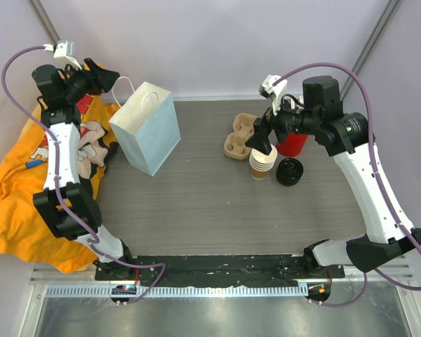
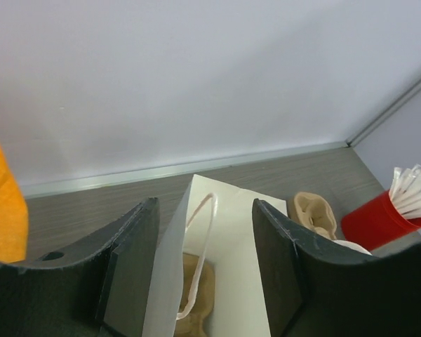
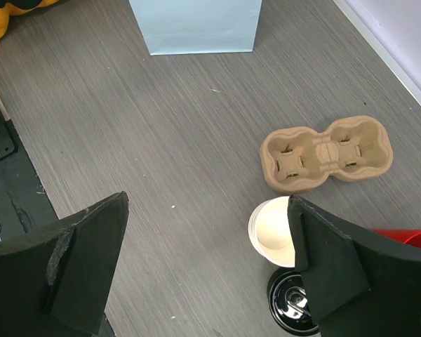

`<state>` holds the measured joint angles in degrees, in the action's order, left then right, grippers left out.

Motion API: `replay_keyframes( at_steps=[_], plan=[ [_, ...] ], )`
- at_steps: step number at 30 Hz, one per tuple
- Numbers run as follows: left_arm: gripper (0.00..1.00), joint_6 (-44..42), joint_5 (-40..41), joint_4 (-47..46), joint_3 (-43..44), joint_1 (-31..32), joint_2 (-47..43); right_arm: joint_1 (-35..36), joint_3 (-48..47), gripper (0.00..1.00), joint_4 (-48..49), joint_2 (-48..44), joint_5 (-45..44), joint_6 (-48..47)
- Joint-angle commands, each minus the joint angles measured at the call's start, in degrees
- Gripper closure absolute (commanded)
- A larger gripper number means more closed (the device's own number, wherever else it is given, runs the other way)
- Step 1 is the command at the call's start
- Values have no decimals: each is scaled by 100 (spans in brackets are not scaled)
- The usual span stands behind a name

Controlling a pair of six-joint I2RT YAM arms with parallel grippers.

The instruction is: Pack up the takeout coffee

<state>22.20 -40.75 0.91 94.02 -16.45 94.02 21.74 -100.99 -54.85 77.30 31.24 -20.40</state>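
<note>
takeout coffee isn't plainly in sight; you get only a brown shape [image 2: 196, 281] deep in the light blue bag [image 1: 149, 130], possibly it. your left gripper [image 2: 205, 203] is open at the bag's top, closing on the handle loop; your right gripper [image 3: 209, 200] gapes, empty, above the lidless cup stack [image 3: 270, 232].

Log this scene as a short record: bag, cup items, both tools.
bag: light blue paper bag upright at left; tan shape inside, cannot identify
carrier: pulp cup carrier lying flat, both wells empty
cups: stack of lidless cups beside black lids
left tool: open, at the bag's top, handle loop between its fingers
right tool: open, above the cup stack
</note>
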Motion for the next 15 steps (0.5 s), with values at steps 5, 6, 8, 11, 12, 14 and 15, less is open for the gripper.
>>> replay_keyframes(
  at_steps=[5,6,8,11,12,14,15],
  plan=[
    [46,137,-627,-417,-112,1,20,-20,-88,0,220,-57,145,98],
    [46,92,-601,-390,-138,1,20,-20,-88,0,220,-57,154,89],
    [47,5,-522,-372,-199,10,20,-20,-79,0,220,-57,154,98],
    [50,-48,-469,-346,-226,19,38,-20,-70,1,220,-39,171,98],
    [53,-66,-434,-328,-217,19,55,-20,-70,0,220,-31,189,107],
    [56,-145,-390,-266,-200,36,73,-29,-79,1,220,-13,207,115],
    [59,-154,-381,-249,-191,36,82,-20,-79,0,220,-4,207,116]
  ],
)
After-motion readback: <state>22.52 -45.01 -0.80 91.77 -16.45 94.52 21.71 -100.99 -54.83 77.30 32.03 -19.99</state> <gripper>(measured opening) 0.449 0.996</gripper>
